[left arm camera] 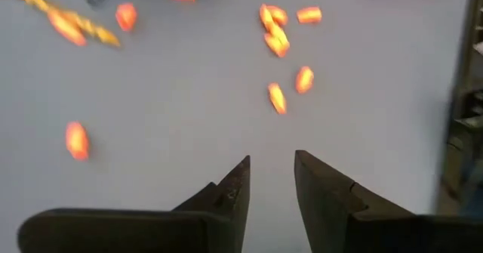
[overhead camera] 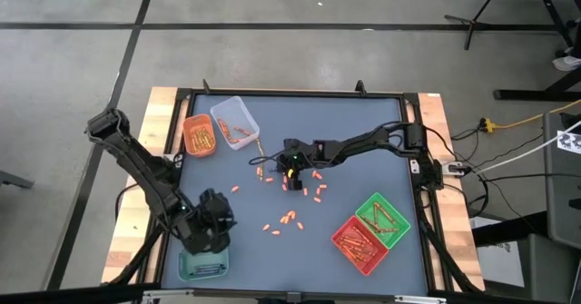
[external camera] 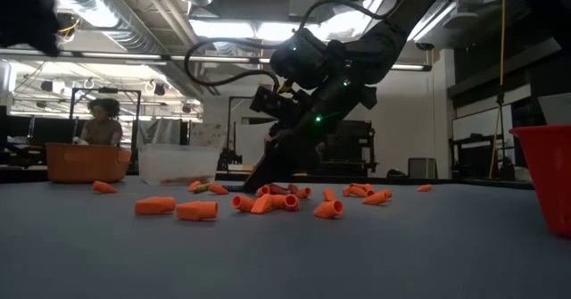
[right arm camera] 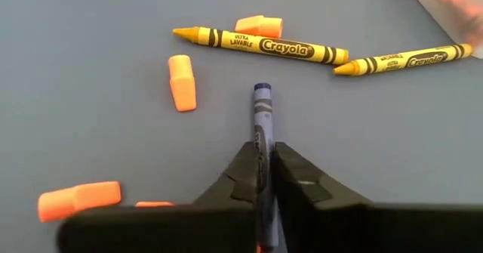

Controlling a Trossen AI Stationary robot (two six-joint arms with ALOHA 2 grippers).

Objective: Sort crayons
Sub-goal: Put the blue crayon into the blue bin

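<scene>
From above, the right end effector (overhead camera: 290,171) sits mid-table among scattered orange eraser caps (overhead camera: 289,219); the left end effector (overhead camera: 211,234) hangs above the teal tray (overhead camera: 203,266) at the near-left corner, fingers apart. The right wrist view shows fingers clamped on a blue crayon (right arm camera: 263,113), with two yellow crayons (right arm camera: 260,44) just beyond.

Overhead, table-level and two close wrist views, all sharing the table (overhead camera: 300,250).

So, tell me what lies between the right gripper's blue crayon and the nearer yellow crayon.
Nothing: the right wrist view shows bare mat between the blue crayon, pinched in the right gripper, and the nearer yellow crayon.
</scene>
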